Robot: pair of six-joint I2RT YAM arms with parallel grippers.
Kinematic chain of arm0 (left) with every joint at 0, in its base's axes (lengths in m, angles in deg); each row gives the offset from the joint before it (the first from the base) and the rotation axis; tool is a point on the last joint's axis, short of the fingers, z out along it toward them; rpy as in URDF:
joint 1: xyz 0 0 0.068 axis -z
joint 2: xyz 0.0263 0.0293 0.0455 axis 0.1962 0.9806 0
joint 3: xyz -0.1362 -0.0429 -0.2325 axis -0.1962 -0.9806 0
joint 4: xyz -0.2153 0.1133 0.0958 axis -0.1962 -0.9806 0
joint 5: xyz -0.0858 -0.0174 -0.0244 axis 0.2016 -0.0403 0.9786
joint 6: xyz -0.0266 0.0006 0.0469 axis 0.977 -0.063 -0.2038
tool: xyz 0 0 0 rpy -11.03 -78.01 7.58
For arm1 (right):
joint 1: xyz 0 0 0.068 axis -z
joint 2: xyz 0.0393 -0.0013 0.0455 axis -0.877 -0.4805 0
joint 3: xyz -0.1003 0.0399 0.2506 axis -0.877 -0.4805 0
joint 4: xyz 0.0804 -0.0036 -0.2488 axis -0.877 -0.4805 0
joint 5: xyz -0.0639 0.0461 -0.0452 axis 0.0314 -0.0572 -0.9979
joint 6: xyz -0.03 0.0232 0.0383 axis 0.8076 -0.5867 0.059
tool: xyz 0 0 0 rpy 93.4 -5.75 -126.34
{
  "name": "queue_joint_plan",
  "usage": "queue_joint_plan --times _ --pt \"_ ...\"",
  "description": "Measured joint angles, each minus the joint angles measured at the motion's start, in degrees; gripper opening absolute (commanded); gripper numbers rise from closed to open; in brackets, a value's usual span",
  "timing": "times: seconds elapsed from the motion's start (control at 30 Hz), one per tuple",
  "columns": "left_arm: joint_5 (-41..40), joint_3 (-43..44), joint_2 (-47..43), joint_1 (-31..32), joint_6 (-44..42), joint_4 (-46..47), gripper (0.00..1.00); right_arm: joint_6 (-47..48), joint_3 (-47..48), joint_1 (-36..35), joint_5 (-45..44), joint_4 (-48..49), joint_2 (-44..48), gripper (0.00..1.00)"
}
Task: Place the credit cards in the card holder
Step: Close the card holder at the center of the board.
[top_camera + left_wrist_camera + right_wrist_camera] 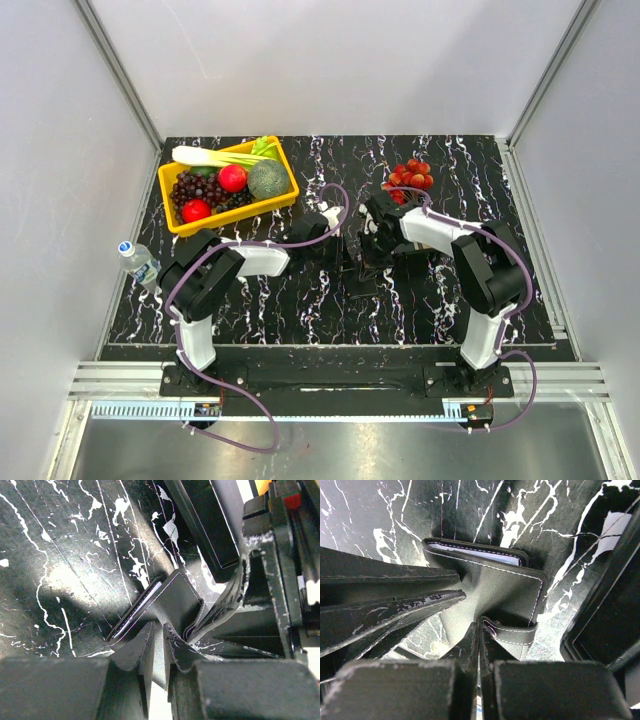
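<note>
So, the 2 grippers meet mid-table on the wallet (500, 587). The left gripper (161, 636) is nearly pressed together, with only a thin slit left and 1 black leaf of the wallet pinched in it. The right gripper (480, 630) is nearly closed, its tips clamped on another thin flap at the wallet's near edge. They come in from opposite sides, with their tips close together but not clearly touching.

The wallet is partly folded open and propped in a tent shape over the table (420, 300). I cannot tell whether its lower edge is resting on the surface or just above it. Pale stitching runs along its edges. A pale strip (470, 548) shows in the fold on the far side — card or lining, cannot tell. Just beside the wallet a black tray (605, 625) lies flat on the table; the wrist views hide what is in it.

The surface is black with white marble-like veins. A yellow basket (222, 218) full of produce (232, 178) sits in the back-left corner. A heap of red berries (408, 177) sits at the back, right of centre. A water bottle (137, 262) is at the table's left edge, tilted. Plain pale walls (330, 60) close in 3 sides, and aluminium rails (122, 80) run along the edges.
</note>
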State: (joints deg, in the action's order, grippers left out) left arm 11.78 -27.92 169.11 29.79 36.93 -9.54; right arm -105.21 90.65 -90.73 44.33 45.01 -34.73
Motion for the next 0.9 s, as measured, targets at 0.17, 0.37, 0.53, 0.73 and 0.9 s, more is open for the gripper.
queue_joint_plan --times 0.17,0.37,0.53,0.73,0.9 --pt "0.0 0.0 0.0 0.0 0.0 0.0 0.17 -0.15 -0.7 2.34 4.81 1.03 -1.05 0.0" --pt "-0.02 -0.02 0.0 0.0 0.0 0.0 0.17 0.37 -2.21 4.7 10.69 3.23 -1.57 0.17" --pt "-0.02 -0.02 0.0 0.0 0.0 0.02 0.17 0.57 -2.86 4.92 12.98 4.85 -0.68 0.4" --pt "-0.04 -0.02 0.02 0.07 0.0 0.07 0.17 1.01 -2.97 4.98 12.13 5.57 5.64 0.46" --pt "-0.11 -0.02 -0.04 0.13 0.31 0.15 0.3 0.68 -4.11 4.98 10.36 6.34 12.37 0.43"
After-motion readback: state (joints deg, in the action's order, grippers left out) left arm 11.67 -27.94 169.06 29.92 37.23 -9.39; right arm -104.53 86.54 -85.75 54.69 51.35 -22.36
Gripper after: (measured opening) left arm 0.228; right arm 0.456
